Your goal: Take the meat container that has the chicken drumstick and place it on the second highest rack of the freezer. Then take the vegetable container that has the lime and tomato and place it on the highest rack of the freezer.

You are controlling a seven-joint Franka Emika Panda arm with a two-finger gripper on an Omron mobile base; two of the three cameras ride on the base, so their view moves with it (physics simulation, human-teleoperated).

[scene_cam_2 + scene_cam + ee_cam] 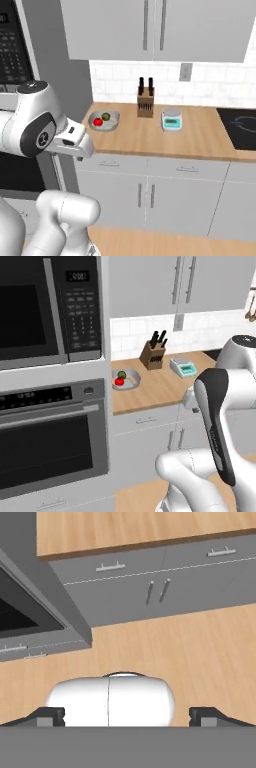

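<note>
The vegetable container (126,380) (103,120) is a shallow grey bowl holding a red tomato and a green lime. It rests on the wooden counter (150,388) at its left end, next to the oven column. My gripper (126,717) hangs in front of the base cabinets and points down at the floor. Its jaws are open, with the fingertips (48,716) far apart and nothing between them. The container is beyond the gripper. The meat container and the freezer are out of view.
A knife block (153,354) (145,102) and a kitchen scale (183,367) (171,120) stand on the counter right of the container. A microwave (45,306) sits above an oven (50,441) on the left. A cooktop (241,127) lies at the right. Cabinet doors (150,592) and wooden floor (190,647) lie below the hand.
</note>
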